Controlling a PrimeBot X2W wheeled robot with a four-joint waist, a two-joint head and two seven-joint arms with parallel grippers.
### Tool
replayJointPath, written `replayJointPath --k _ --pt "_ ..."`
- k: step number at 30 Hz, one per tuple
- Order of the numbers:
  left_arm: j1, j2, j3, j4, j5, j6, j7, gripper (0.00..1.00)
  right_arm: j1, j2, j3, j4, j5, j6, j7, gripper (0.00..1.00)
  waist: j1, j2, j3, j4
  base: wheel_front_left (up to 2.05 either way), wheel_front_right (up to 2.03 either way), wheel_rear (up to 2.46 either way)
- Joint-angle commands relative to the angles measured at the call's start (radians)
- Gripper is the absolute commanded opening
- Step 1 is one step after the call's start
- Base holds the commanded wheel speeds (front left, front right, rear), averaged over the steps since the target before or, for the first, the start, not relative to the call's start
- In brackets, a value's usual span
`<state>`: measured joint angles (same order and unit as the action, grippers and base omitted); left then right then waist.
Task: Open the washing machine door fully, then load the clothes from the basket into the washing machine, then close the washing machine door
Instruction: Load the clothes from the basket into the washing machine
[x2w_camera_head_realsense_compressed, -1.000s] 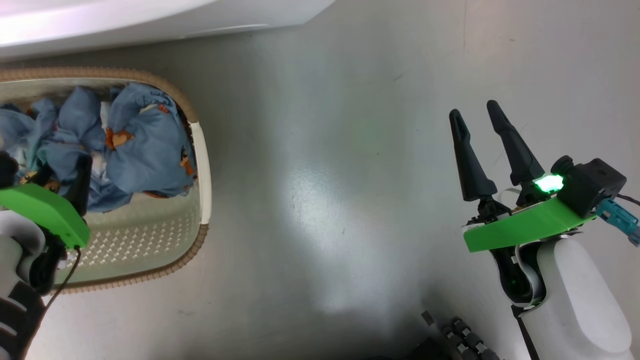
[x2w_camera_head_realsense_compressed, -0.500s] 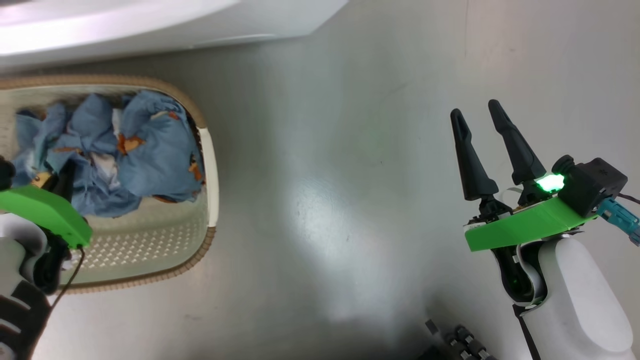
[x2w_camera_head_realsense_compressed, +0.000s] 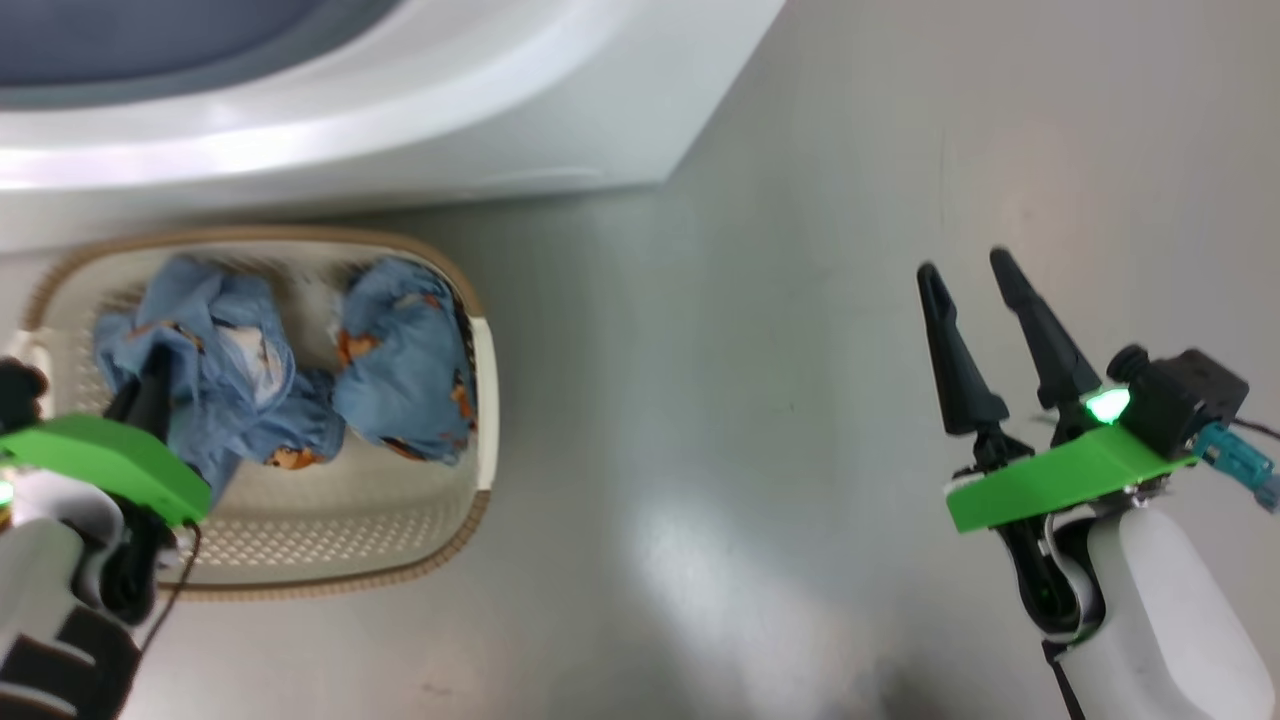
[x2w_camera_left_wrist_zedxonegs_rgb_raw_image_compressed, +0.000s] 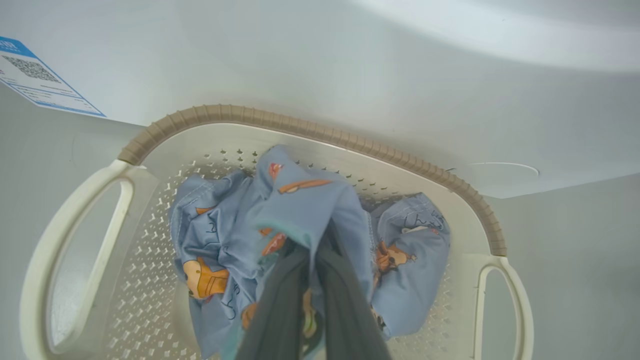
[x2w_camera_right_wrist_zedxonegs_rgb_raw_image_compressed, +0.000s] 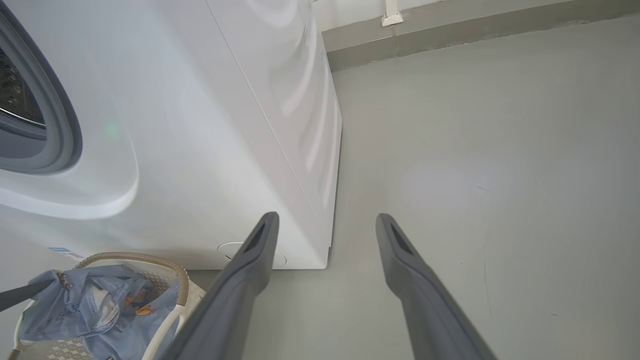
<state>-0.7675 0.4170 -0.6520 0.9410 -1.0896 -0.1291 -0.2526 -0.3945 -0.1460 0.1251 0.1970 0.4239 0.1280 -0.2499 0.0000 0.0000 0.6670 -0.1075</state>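
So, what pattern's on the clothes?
The clothes are light blue with small orange figures; clearest in the left wrist view.

The basket (x2w_camera_head_realsense_compressed: 487, 400) stands on the floor (x2w_camera_head_realsense_compressed: 750, 420) at the left, just before the washing machine (x2w_camera_head_realsense_compressed: 400, 120), which lies on the far side. The clothes (x2w_camera_head_realsense_compressed: 400, 370) lie inside it, two bundles side by side. The right gripper (x2w_camera_head_realsense_compressed: 962, 264) hangs well apart, at the right.

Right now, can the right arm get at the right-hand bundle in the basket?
Probably yes. The right end effector hangs open over bare floor, with nothing between it and the basket. The right bundle lies uncovered; the left end effector is shut on the left bundle.
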Motion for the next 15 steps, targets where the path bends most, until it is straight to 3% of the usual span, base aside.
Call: replayJointPath --k 1,15 --pt "0.045 0.037 0.065 -0.03 0.043 -0.002 -0.009 0.0 0.05 -0.008 0.019 -0.01 0.003 0.003 -0.012 1.0 0.0 0.0 -0.091 0.038 0.0 0.0 0.0" --pt "0.274 -0.031 0.349 -0.263 0.329 -0.002 -0.009 0.0 0.142 -0.049 -0.006 0.029 0.028 0.003 -0.012 1.0 0.0 0.0 -0.296 0.07 0.0 0.0 0.0"
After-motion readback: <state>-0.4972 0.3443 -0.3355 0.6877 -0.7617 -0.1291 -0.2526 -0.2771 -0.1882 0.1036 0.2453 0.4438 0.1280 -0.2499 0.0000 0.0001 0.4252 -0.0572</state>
